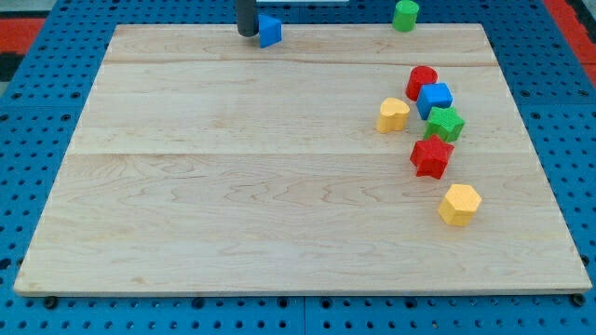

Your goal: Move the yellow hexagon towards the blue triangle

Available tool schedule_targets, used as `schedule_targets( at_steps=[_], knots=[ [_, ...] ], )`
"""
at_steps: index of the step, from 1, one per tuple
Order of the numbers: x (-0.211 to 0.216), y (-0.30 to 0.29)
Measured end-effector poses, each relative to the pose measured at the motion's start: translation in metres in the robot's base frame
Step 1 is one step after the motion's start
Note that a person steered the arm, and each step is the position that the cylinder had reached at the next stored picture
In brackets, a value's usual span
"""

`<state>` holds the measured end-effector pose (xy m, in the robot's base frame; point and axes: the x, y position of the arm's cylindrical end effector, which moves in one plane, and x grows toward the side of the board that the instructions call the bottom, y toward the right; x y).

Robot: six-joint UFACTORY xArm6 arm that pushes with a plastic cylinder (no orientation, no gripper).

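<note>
Camera view showed the yellow hexagon (pixel 459 204) nearest, low on the wooden board (pixel 233 186) at the view's right. Above it sat a red star (pixel 431 155), green star (pixel 445 122), yellow heart (pixel 393 114), blue cube (pixel 434 99) and red cylinder (pixel 421 81). Farthest, my tip (pixel 247 33), a bare rod holding nothing, touched the blue triangle's (pixel 270 31) left side; a green cylinder (pixel 405 15) stood at top right.

Two blue blocks (pixel 269 31) (pixel 434 98), two green (pixel 405 15) (pixel 445 122), two red (pixel 421 81) (pixel 431 155), two yellow (pixel 393 114) (pixel 459 204).
</note>
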<state>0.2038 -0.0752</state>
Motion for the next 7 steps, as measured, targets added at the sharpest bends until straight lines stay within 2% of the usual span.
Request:
schedule_targets(
  at_steps=[2,3,4,5,6,7],
  knots=[
    [0.001,0.042],
    [0.078,-0.032],
    [0.167,-0.053],
    [0.248,-0.023],
    [0.347,0.030],
    [0.365,0.129]
  ],
)
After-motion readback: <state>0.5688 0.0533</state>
